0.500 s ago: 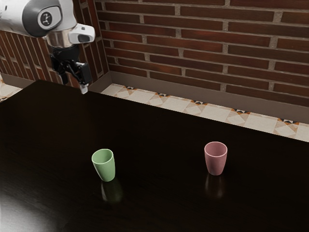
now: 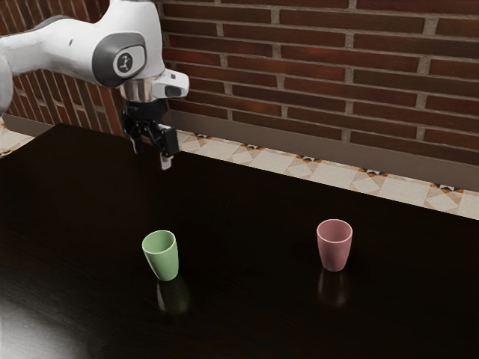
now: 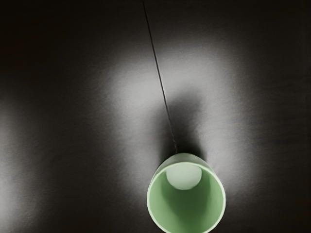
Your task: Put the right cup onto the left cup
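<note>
Brick wall (image 2: 299,67) at the back, pale patterned floor (image 2: 262,157) along its foot. Dark, glossy table (image 2: 239,321) in front. Arm (image 2: 45,56) enters from the exterior view's left. Gripper (image 2: 152,156) hangs above the table, fingers spread wide, nothing between them, well apart from both cups.

Two cups, upright on the table, mouths up, well apart from each other; neither is stacked. Green cup (image 2: 163,258) toward the exterior view's left: bare inside, green wall running down to a paler round bottom. Pink cup (image 2: 334,247) toward the exterior view's right: upper inner wall visible, bottom hidden, so contents cannot be told.

Exterior view gives the spacing of the pair and a faint reflection below each. Wrist view looks down into the green cup, bottom included, and adds a soft shadow beside it and a thin dark line (image 3: 158,68) on the tabletop running to the cup.
</note>
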`<action>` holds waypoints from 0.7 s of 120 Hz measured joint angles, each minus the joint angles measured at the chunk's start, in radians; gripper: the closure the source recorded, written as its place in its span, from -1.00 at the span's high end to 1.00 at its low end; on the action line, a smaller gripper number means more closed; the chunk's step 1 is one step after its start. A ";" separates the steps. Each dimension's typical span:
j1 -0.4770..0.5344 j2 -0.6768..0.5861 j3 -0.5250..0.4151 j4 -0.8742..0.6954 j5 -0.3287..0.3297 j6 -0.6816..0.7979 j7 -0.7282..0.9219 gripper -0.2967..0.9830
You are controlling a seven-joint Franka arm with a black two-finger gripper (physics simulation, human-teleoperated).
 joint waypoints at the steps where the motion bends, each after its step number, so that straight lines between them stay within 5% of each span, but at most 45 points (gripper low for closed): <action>1: -0.006 0.007 -0.001 0.000 -0.002 0.004 -0.001 0.54; 84: -0.247 0.457 -0.023 0.338 -0.108 0.234 -0.164 0.54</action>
